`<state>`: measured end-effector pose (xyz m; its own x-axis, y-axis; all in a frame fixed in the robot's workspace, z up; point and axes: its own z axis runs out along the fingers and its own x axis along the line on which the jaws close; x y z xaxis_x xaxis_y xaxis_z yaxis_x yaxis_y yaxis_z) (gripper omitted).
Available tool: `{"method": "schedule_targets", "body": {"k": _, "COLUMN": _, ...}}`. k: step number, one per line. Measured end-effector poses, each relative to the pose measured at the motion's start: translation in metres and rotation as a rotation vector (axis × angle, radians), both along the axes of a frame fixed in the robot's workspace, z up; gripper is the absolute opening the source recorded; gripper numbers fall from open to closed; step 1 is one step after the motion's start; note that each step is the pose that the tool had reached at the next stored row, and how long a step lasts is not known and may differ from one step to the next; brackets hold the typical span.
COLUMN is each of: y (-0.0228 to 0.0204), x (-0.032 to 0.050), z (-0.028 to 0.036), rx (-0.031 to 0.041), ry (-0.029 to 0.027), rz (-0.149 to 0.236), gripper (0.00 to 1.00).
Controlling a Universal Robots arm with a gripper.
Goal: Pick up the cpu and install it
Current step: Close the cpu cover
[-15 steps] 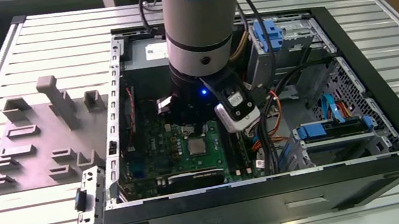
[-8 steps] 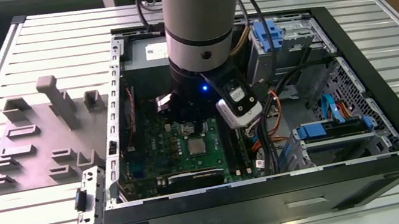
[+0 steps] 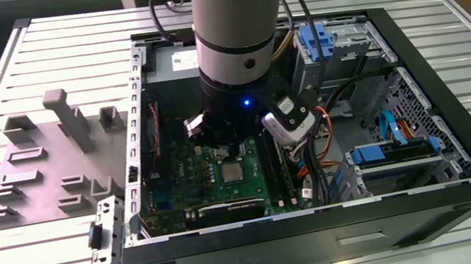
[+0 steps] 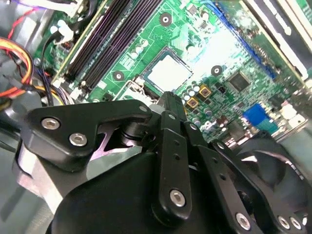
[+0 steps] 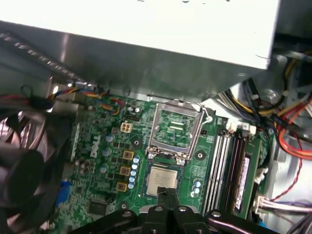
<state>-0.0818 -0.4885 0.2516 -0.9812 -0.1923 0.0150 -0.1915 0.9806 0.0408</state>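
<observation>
Exterior view: I note the cpu lying flat on the green motherboard inside the open case, under the arm

Second wrist view: end effector narrow, fingers together, gripping nothing, tips near the cpu's edge

First wrist view: cpu sits beside the raised socket bracket

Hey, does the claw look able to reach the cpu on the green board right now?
Probably yes. In the first wrist view the claw hangs right above the cpu with nothing between them, and the metal bracket stands flipped open next to it.
</observation>
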Motion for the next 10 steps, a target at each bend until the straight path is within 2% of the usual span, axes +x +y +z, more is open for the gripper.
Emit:
{"method": "schedule_targets", "body": {"k": 5, "y": 0.0, "x": 0.0, "z": -0.0001, "rx": -0.0001, "ry": 0.0001, "rz": 0.097, "gripper": 0.11}}
{"method": "schedule_targets", "body": {"k": 10, "y": 0.0, "x": 0.0, "z": -0.0002, "rx": -0.0001, "ry": 0.0, "rz": 0.179, "gripper": 0.11}}
